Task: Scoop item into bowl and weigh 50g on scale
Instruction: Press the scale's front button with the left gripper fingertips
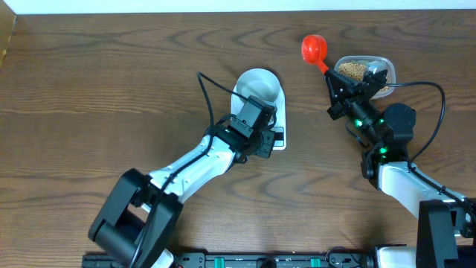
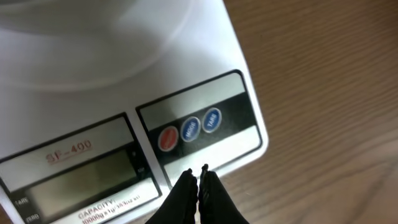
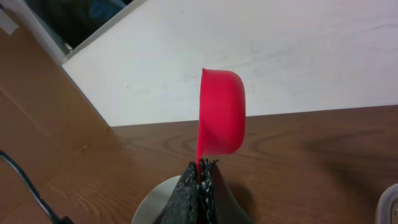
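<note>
Our left jaws are clenched on nothing, their tips poised just below the round buttons [image 2: 189,130] on the scale [image 2: 249,146]. The scale carries the bowl [image 1: 260,85] at frame centre. Our right jaws grasp the red scoop [image 1: 314,49] by its handle at upper right, beside the tub [image 1: 385,71] holding the beans [image 1: 352,71].
</note>
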Robot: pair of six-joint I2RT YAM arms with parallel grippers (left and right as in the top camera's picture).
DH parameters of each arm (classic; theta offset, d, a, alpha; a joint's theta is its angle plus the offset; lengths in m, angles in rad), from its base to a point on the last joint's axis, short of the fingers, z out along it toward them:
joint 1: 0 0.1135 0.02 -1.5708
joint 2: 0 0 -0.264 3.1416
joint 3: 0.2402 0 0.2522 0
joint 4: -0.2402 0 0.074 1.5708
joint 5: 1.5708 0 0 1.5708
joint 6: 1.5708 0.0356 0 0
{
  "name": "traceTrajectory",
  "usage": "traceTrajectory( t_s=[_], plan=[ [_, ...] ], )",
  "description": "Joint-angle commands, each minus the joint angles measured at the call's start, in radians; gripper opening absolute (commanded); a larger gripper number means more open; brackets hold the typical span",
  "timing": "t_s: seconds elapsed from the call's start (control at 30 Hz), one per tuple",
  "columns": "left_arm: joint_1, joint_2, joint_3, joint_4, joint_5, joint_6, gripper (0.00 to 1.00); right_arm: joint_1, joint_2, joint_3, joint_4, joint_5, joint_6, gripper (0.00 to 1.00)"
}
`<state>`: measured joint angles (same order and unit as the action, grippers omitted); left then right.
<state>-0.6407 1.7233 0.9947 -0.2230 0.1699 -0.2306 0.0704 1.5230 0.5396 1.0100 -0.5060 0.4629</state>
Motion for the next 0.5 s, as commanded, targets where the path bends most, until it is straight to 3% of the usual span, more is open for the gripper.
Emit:
traceTrajectory(
  t_s=[0.0,0.47],
  plan=[
    [0.0,0.009,0.019,0.026,-0.071,0.033,0.07,-0.004,0.003,0.017,-0.001,0.011,-0.016,0.01],
    [0.001,0.045,0.019,0.068,-0.052,0.066,0.07,-0.004,0.003,0.017,-0.005,0.011,-0.016,0.01]
  ],
)
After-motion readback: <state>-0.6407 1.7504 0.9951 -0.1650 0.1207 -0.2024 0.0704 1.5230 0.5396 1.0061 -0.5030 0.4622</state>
